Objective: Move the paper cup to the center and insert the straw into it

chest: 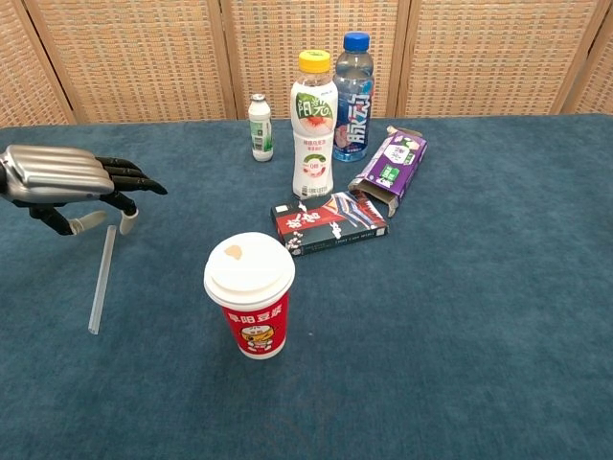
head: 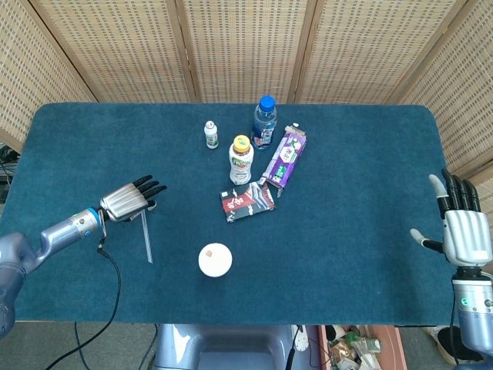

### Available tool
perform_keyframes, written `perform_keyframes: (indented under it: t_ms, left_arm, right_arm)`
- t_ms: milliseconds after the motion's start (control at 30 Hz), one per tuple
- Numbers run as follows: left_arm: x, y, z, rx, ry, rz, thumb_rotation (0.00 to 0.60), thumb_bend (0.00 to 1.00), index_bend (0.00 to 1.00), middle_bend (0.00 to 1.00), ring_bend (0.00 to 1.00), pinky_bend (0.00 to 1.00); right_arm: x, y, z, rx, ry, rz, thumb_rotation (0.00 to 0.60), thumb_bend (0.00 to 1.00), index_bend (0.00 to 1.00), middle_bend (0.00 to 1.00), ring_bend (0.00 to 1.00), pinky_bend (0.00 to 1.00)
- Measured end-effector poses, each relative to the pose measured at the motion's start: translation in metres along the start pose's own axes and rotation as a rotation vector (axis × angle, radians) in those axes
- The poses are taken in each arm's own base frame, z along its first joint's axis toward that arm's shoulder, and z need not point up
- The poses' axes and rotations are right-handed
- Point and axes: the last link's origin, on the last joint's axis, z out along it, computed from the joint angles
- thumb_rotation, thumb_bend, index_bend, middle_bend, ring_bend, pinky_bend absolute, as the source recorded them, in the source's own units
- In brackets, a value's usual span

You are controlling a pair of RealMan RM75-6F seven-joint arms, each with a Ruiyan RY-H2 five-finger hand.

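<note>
Silver left robot hand (chest: 67, 177) hovers palm-down w/ fingers spread, holding nothing, just over the far end of the straw (chest: 102, 278). Right robot hand (head: 463, 231) sits upright at the bench's (head: 362, 231) right edge, fingers apart, empty. Paper cup (chest: 249, 292) stands lidded, near-centre, right of straw; bare blue cloth around both.
</note>
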Motion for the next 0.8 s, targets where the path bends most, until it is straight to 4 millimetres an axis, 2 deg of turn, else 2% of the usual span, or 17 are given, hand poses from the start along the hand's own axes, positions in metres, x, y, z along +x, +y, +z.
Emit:
perform_keyframes:
  t_ms: [333, 500, 800]
  left_arm:
    - [-0.003, -0.001, 0.003, 0.020, -0.026, 0.001, 0.600, 0.77, 0.40, 0.00, 0.00, 0.00]
    - [-0.009, 0.000, 0.003, 0.051, -0.048, -0.060, 0.600, 0.77, 0.40, 0.00, 0.00, 0.00]
    - [-0.012, 0.001, 0.006, 0.069, -0.077, -0.064, 0.600, 0.78, 0.46, 0.00, 0.00, 0.00]
  right_arm:
    - [-0.001, -0.001, -0.001, 0.005, -0.006, 0.010, 0.600, 0.00, 0.00, 0.00, 0.00, 0.00]
    - [-0.001, -0.003, -0.001, 0.011, -0.010, 0.008, 0.600, 0.00, 0.00, 0.00, 0.00, 0.00]
    - [-0.004, -0.006, -0.003, 0.015, -0.015, 0.009, 0.600, 0.00, 0.00, 0.00, 0.00, 0.00]
